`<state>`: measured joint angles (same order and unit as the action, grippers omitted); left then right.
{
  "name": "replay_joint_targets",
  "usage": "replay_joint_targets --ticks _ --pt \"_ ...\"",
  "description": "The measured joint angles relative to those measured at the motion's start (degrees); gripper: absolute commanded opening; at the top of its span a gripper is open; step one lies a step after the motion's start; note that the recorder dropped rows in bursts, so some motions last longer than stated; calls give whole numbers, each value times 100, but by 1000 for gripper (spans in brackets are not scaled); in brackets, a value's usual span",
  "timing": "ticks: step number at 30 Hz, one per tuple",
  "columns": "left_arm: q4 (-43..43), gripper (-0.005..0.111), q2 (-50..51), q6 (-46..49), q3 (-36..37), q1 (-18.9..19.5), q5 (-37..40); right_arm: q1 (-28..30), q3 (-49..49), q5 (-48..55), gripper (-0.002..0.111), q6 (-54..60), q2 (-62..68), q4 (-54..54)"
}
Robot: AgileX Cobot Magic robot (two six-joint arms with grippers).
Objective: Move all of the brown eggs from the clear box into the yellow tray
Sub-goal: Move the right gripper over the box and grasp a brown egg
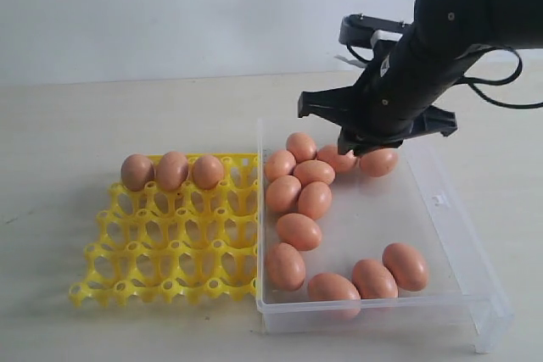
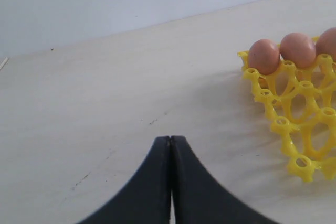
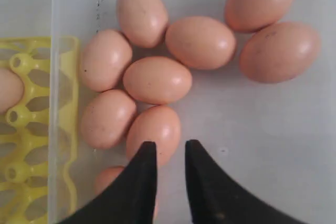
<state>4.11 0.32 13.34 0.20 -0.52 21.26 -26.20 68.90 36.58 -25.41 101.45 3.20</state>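
Brown eggs: 12 are counted in the clear box in the exterior view. 4 are strung in an arc along the near end of the box. 1 is lying alone mid-box, close to the left wall. 7 are bunched in the far left corner, most of them touching a neighbour.

The yellow tray is set just beside the box's left wall; contact between the 2 cannot be told. 3 more eggs are seated in the tray's far row, in the 3 cups furthest from the box.

The right gripper is hung over the far cluster. Its jaws are parted by a narrow gap and nothing is gripped. The tips are seen over 1 egg of the cluster; contact cannot be told.

The left gripper is seen only in the left wrist view. It is clenched, fingers pressed together on nothing, over the bare table with a tray corner nearby.
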Motion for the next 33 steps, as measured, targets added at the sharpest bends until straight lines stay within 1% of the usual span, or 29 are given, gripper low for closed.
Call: replay_joint_targets --ticks 2,3,5,10,17,24,33 --pt "0 0 0 0 0 0 0 0 0 -37 51 11 154 340" --pt "0 0 0 0 0 0 0 0 0 -67 56 11 234 490" --pt "0 0 0 0 0 0 0 25 0 -107 61 -43 393 681" --pt "0 0 0 0 0 0 0 100 0 -198 61 -577 765 847" --pt "0 0 0 0 0 0 0 100 0 -705 61 -1221 967 892" --pt "0 0 0 0 0 0 0 100 0 -764 61 -1337 1213 927" --pt "0 0 0 0 0 0 0 60 0 -928 61 -1270 1476 1518"
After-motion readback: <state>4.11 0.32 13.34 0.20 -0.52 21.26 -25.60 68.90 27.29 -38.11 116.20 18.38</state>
